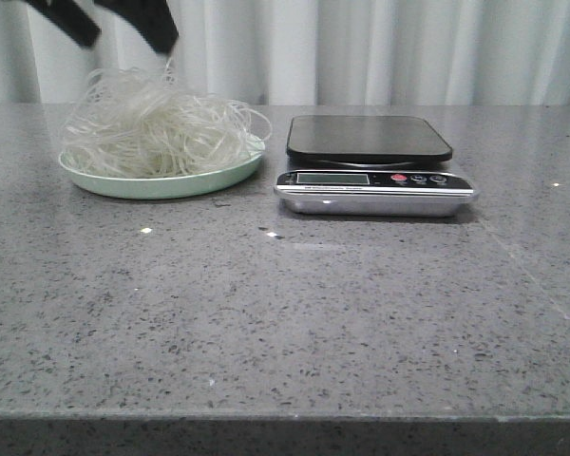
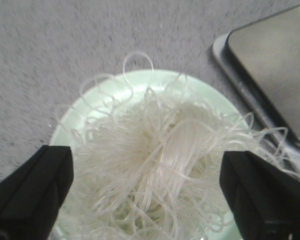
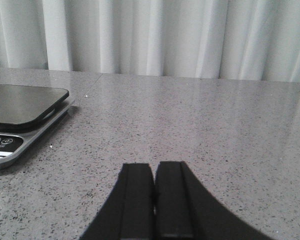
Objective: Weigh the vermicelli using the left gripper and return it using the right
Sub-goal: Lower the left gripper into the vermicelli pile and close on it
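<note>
A loose pile of pale translucent vermicelli (image 1: 157, 125) lies on a light green plate (image 1: 171, 182) at the left of the table. My left gripper (image 1: 123, 33) hangs open just above the pile, its black fingers spread wide; in the left wrist view the vermicelli (image 2: 160, 165) fills the space between the fingers (image 2: 35, 190). A black-topped kitchen scale (image 1: 369, 141) with a silver front panel stands to the right of the plate, nothing on it. My right gripper (image 3: 154, 200) is shut and empty, low over bare table to the right of the scale (image 3: 20, 107).
The grey speckled stone table (image 1: 285, 313) runs to a front edge near the camera. A white curtain (image 1: 380, 47) hangs behind the table. The scale's display and buttons (image 1: 375, 179) face forward.
</note>
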{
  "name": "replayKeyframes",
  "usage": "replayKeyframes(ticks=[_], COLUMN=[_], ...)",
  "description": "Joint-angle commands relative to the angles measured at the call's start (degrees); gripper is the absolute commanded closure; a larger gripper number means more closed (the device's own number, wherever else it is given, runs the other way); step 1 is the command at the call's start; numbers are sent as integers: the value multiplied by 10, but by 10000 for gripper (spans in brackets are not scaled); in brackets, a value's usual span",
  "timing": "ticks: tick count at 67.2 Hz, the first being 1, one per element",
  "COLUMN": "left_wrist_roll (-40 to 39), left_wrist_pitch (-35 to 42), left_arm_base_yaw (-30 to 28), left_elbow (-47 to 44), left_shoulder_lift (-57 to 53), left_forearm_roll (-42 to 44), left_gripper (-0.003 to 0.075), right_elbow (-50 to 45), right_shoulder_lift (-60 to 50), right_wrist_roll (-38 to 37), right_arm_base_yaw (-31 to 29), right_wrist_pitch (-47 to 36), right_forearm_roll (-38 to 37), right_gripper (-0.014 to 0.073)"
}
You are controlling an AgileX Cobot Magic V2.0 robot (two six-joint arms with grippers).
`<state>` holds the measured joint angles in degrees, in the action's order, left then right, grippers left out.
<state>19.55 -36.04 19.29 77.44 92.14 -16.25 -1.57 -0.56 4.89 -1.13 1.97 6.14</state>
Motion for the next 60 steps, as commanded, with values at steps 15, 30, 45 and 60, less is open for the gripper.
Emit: replayKeyframes(ticks=[15, 30, 45, 60], left_wrist_roll=[1, 1, 1, 1], left_wrist_pitch=[45, 40, 37, 29], left_arm_base_yaw=[3, 3, 3, 3], left_elbow=[22, 22, 22, 27], left_shoulder_lift=[53, 72, 72, 70], left_forearm_roll=[-26, -26, -26, -26], left_gripper=[80, 111, 417, 578], right_elbow=[4, 4, 4, 4], right_shoulder_lift=[-10, -10, -10, -10], right_wrist_roll=[4, 4, 4, 4], right_arm_base_yaw=[-4, -4, -4, -4], right_wrist_pitch=[-42, -42, -42, -42], right_forearm_roll=[1, 1, 1, 1], right_gripper=[443, 443, 443, 443])
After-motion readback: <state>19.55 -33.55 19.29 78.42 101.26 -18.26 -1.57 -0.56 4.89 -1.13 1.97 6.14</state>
